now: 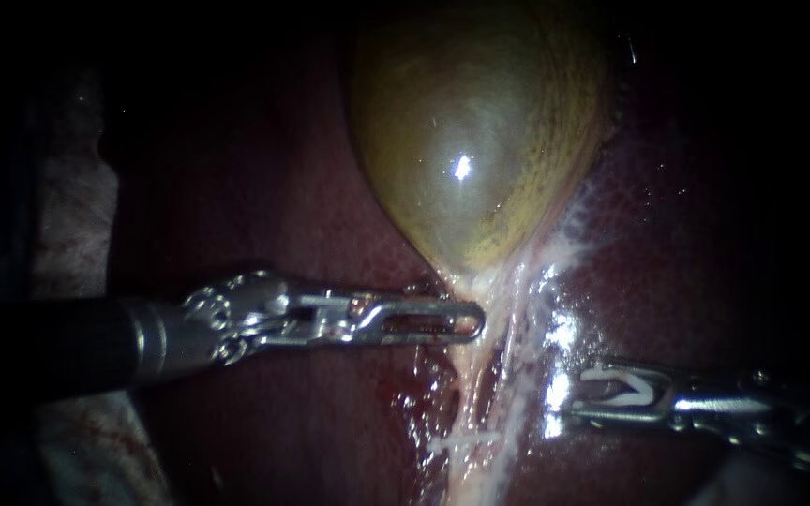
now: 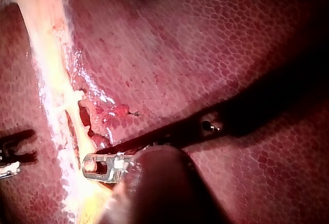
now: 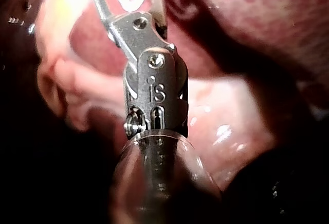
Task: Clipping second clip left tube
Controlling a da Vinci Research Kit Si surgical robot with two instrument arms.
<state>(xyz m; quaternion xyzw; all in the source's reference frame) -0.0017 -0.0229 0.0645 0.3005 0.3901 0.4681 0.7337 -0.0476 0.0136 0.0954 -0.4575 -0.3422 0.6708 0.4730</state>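
The yellow-green gallbladder (image 1: 480,141) tapers down to a pale neck. My left instrument (image 1: 466,323) lies level, its slotted jaws shut on the tissue at that neck; the left wrist view shows the jaws (image 2: 97,166) on the pale strand. Below the neck the left tube (image 1: 471,389) runs down, with a white clip (image 1: 461,439) across it, also visible in the left wrist view (image 2: 72,103). My right instrument (image 1: 578,389) waits to the right of the tubes, apart from them. Its jaws stand wide and hold an open white clip (image 1: 625,386) (image 3: 134,0) between them.
Dark red liver (image 1: 283,234) surrounds the gallbladder on both sides. A second whitish strand (image 1: 527,328) runs beside the left tube. A small raw, bloody patch (image 1: 424,394) lies left of the tubes. Pale cloth (image 1: 67,215) lies at the far left.
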